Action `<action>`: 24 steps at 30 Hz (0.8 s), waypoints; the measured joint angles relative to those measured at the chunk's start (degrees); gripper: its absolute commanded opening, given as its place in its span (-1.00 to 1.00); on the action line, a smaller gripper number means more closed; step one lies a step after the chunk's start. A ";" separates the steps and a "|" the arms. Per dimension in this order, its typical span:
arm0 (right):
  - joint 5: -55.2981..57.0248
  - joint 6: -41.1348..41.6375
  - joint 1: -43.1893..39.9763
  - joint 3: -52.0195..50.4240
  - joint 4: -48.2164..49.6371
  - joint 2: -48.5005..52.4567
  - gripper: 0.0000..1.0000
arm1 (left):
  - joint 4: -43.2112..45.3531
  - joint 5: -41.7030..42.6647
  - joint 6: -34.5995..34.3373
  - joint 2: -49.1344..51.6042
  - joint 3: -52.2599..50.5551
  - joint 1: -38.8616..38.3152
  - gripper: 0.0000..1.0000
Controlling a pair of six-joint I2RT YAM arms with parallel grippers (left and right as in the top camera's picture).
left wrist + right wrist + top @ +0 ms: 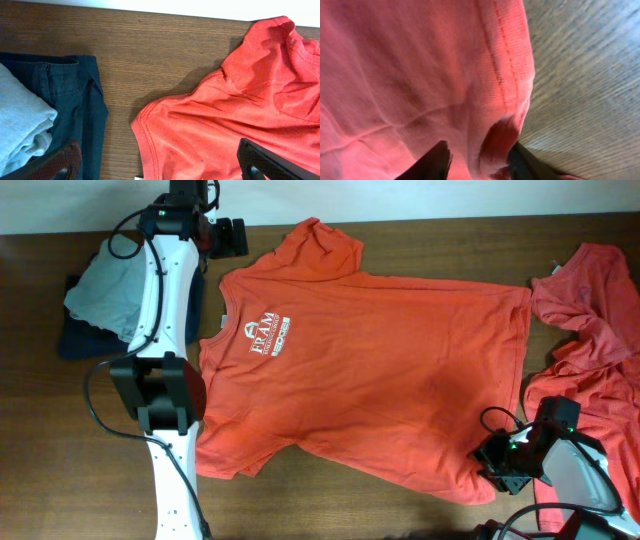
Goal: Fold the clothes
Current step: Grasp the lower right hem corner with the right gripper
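- The surface [40,430] is dark wood grain and runs under both tools.
- The shirt [380,360] lies spread flat and chest-up between the two tools. Its collar and logo are toward the left tool [162,162], and its hem [507,75] is at the right tool [482,160].
- A heap [590,310] of like red cloth lies crumpled just beside the right tool, on the side away from the spread shirt. It is not yet laid out.
- A pile [105,290] of folded grey on navy cloth sits just beside the left tool, opposite the shirt.
- The left tool hangs wide, with nothing between its fingers. One finger is over the pile's navy edge and the other over the shirt, with a sleeve [270,50] ahead of it.
- The right tool is narrow around a bunched fold of the hem corner. Cloth fills the gap between both fingers, but I judge it not yet a grip on the shirt.
- Handling, as I judge it: the shirt is light, soft cotton. It is limp, so it will sag and drag wherever it is not held, and it is not fragile.
- The stitched edges are the best holds: a hem corner for the right tool, and the near sleeve or shoulder seam for the left. Pinch only the top layer's edge and lift low, so the fold lands flat.
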 measured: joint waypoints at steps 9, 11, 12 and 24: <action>1.99 -0.24 0.00 0.09 -9.55 0.68 0.52 | 0.00 0.00 0.00 0.00 0.00 0.00 0.99; 2.19 -0.02 0.00 -0.28 -10.78 0.92 0.59 | -0.02 0.00 0.00 0.00 0.00 0.00 0.98; 2.16 0.09 0.00 -0.35 -11.23 1.01 0.59 | 0.00 0.00 0.00 0.00 0.00 0.00 0.99; 3.15 4.35 0.00 -0.46 -17.22 1.05 0.59 | 0.00 0.00 0.00 0.00 0.00 0.00 0.98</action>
